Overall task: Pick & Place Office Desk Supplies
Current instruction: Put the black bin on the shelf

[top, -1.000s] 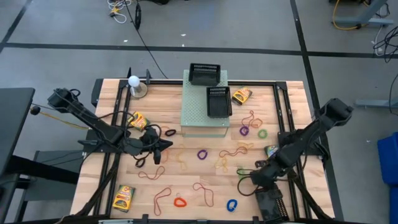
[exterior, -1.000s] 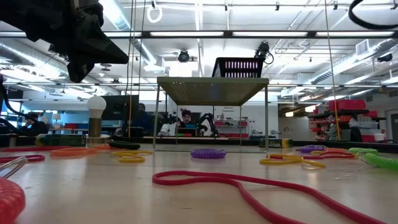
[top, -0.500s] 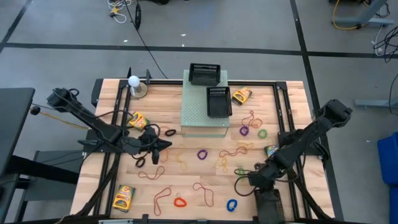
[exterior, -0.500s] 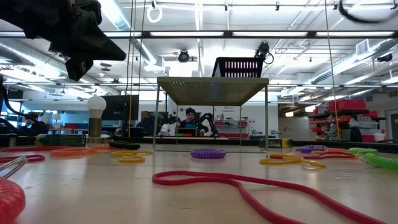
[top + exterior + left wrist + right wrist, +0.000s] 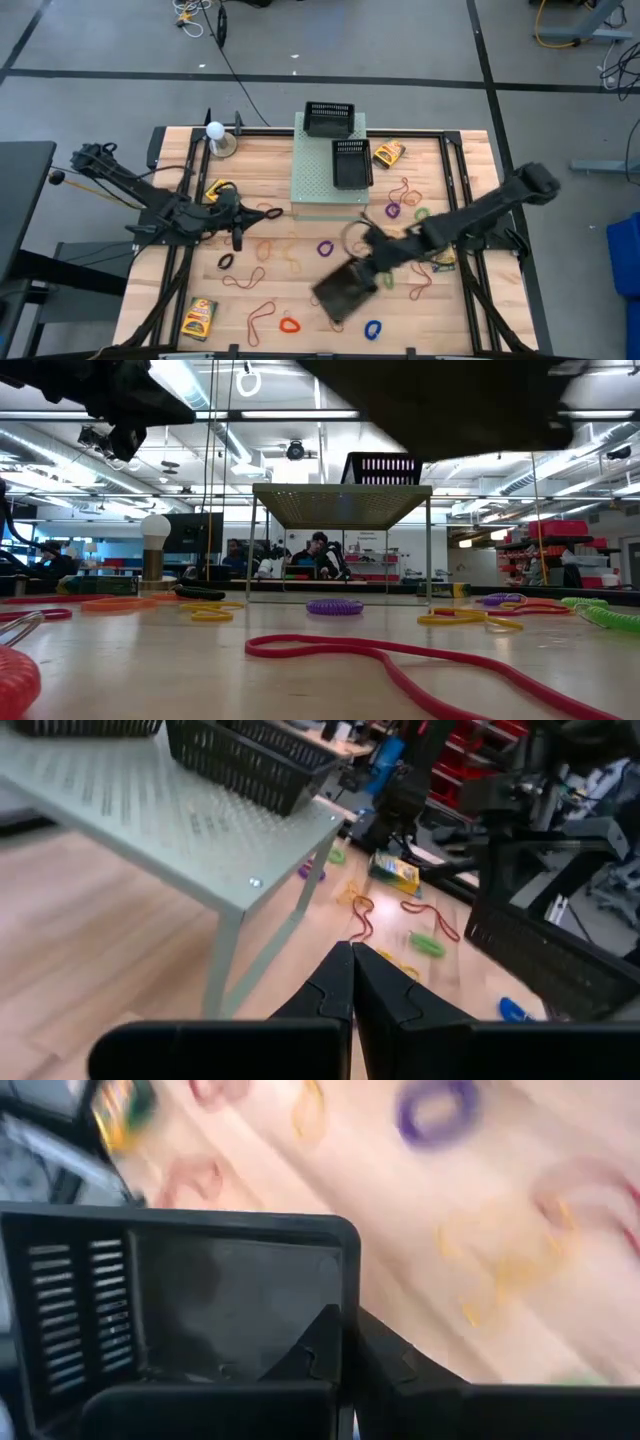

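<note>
Judging the black mesh tray (image 5: 342, 290) light and stiff, we note the right gripper (image 5: 366, 262) clamped on its rim above the table's (image 5: 270, 160) front middle; left gripper (image 5: 237, 240) closed, empty.

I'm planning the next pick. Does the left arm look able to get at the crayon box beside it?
Probably yes: the crayon box lies uncovered right beside the left end effector, with nothing between them. The end effector is shut and would have to open first.

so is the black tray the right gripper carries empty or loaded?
Empty: the right wrist view shows the black tray's bare floor, with the right gripper shut on its rim.
</note>
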Tool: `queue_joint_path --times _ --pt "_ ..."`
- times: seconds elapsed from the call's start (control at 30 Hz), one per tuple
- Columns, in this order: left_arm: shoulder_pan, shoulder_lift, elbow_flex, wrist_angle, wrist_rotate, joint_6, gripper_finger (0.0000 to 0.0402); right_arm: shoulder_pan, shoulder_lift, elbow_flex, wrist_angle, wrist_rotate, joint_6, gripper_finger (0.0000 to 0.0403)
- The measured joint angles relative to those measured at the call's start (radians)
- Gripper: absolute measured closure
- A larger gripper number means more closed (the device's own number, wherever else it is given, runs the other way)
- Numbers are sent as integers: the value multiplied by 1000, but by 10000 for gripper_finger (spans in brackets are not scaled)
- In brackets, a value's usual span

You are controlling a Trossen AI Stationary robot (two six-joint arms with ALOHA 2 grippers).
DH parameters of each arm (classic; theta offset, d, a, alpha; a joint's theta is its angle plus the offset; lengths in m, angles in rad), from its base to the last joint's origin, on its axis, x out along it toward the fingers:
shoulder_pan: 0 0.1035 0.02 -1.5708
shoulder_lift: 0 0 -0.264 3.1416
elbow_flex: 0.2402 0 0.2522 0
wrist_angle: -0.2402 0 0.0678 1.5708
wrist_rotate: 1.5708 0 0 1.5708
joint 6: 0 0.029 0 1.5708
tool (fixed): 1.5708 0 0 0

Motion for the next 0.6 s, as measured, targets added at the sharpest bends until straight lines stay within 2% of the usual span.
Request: queue_joint_path --times 0.13,0.3,0.43,0.6 --pt "6 -55 0 -24 27 66 396 -82 195 171 -8 -49 -128 391" --pt "5 -125 0 -110 31 76 396 -169 387 361 -8 -62 -216 392" --pt "4 -167 0 -184 31 77 396 -218 507 460 -13 -62 -279 391" --pt "4 -184 0 -236 31 76 396 -247 580 511 -12 -76 -315 390"
